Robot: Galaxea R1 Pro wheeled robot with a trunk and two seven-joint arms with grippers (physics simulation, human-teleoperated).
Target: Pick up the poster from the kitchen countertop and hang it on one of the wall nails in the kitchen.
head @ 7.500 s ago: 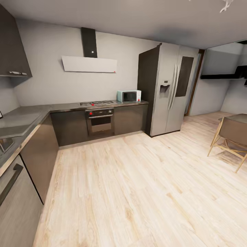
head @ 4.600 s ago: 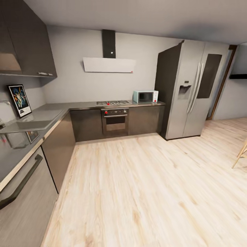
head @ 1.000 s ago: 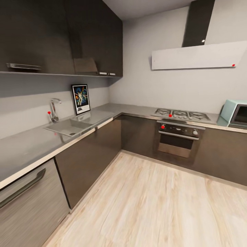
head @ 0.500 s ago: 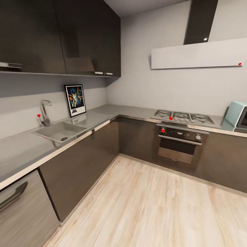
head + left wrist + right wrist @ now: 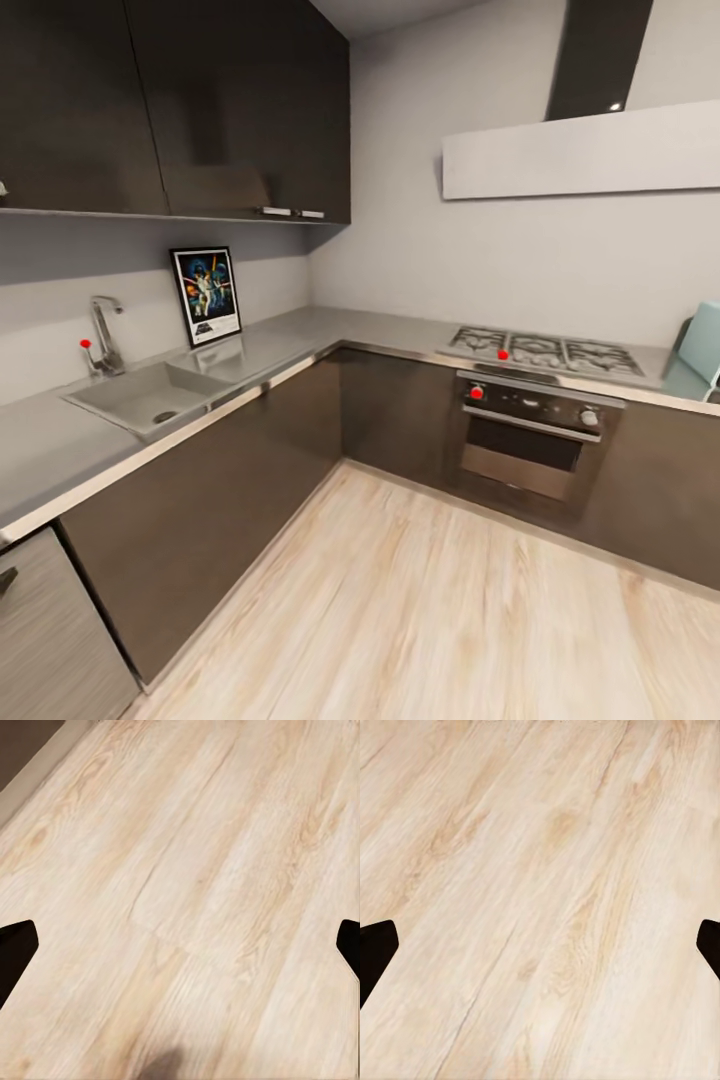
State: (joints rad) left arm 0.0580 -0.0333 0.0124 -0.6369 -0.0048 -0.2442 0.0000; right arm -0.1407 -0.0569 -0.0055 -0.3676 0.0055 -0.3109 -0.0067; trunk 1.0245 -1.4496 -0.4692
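- Left tool (image 5: pixel 180 945) and right tool (image 5: pixel 540 945) hung spread over floor, empty.
- Poster (image 5: pixel 207 296) stood upright on bench (image 5: pixel 300 335) against wall; judged light, stiff, slick-framed; best gripped by side edges.

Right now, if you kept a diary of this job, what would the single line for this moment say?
phase: approaching | poster: upright on kitchen countertop, against wall, beside sink | left gripper: open, empty, over floor | right gripper: open, empty, over floor
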